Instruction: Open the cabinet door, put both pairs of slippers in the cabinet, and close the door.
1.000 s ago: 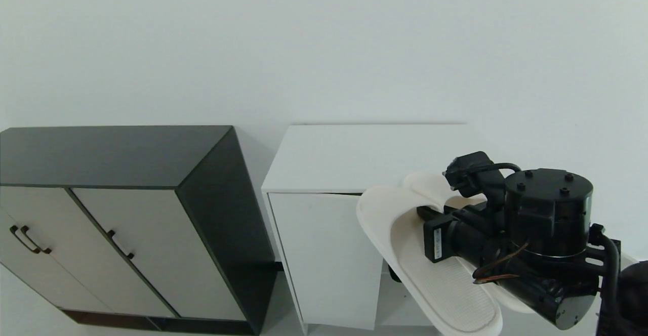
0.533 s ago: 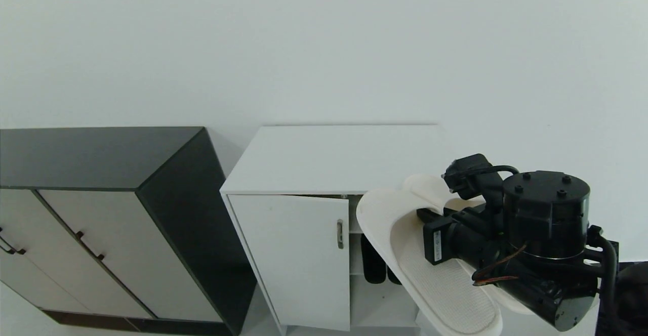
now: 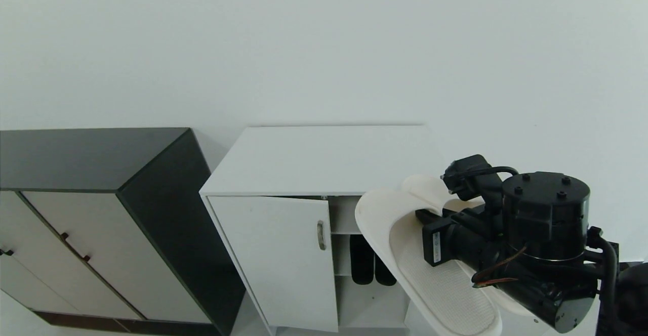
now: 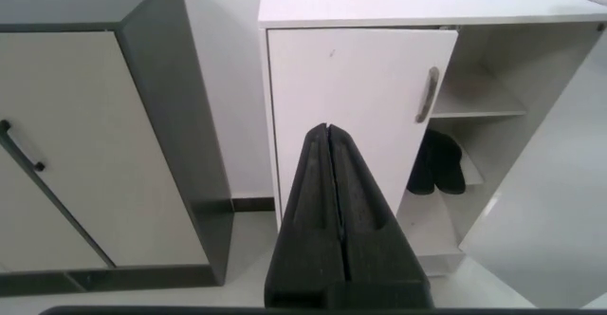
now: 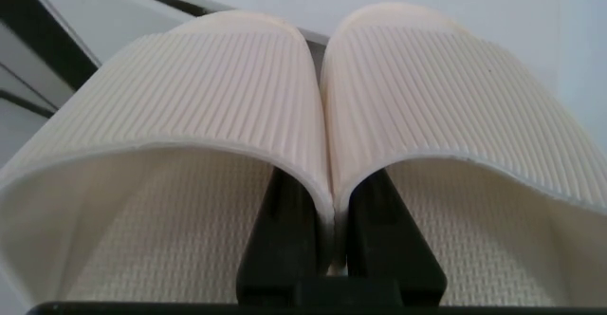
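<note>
A white cabinet (image 3: 324, 159) stands against the wall; its left door (image 3: 273, 260), with a metal handle (image 3: 320, 235), covers the left half. The right half is open, and a pair of black slippers (image 3: 367, 265) stands upright on a shelf inside, also seen as the black slippers (image 4: 438, 163). My right gripper (image 5: 329, 215) is shut on a pair of cream slippers (image 5: 228, 97), pinching their inner edges together. In the head view the cream slippers (image 3: 395, 219) hang in front of the cabinet's open right side. My left gripper (image 4: 327, 135) is shut on nothing, facing the left door (image 4: 351, 106) from some distance.
A dark cabinet (image 3: 101, 159) with three light doors stands just left of the white one, with a narrow gap between them. The white cabinet's opened right door (image 4: 550, 220) swings out at its right side. Bare floor (image 4: 247, 249) lies in front.
The whole head view has shifted, with both cabinets sliding left, so the camera moved. The open right half and the black slippers came into sight. The right gripper kept its hold on the cream slippers.
</note>
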### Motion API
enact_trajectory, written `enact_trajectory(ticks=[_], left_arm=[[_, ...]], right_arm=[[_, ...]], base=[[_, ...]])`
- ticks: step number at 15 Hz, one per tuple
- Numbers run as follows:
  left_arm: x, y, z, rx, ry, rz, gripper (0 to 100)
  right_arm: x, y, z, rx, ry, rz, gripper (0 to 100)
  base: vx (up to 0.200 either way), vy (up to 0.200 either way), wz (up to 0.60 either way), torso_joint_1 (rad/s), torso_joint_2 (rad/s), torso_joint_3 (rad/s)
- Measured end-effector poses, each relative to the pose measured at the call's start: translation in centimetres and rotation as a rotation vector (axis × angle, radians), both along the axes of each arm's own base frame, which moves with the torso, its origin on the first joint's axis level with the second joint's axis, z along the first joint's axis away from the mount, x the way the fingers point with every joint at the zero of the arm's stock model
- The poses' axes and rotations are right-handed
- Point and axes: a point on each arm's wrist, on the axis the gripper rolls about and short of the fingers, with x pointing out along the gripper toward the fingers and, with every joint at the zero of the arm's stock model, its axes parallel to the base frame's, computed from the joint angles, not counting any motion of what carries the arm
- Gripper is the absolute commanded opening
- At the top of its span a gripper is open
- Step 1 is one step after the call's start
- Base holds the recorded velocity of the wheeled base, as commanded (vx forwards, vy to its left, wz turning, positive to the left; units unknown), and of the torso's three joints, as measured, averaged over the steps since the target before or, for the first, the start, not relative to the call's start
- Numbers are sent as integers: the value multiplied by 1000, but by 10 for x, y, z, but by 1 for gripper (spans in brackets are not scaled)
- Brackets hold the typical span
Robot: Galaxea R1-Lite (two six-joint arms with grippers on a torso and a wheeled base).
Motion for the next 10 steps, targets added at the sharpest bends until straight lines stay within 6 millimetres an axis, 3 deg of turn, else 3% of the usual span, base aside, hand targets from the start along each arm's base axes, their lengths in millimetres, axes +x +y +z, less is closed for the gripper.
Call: enact_trajectory(ticks=[10], left_arm=[[0, 0, 0, 0, 0, 0, 0]], right_arm=[[-6, 4, -4, -8, 10, 31, 0]], base=[[0, 0, 0, 0, 0, 0]])
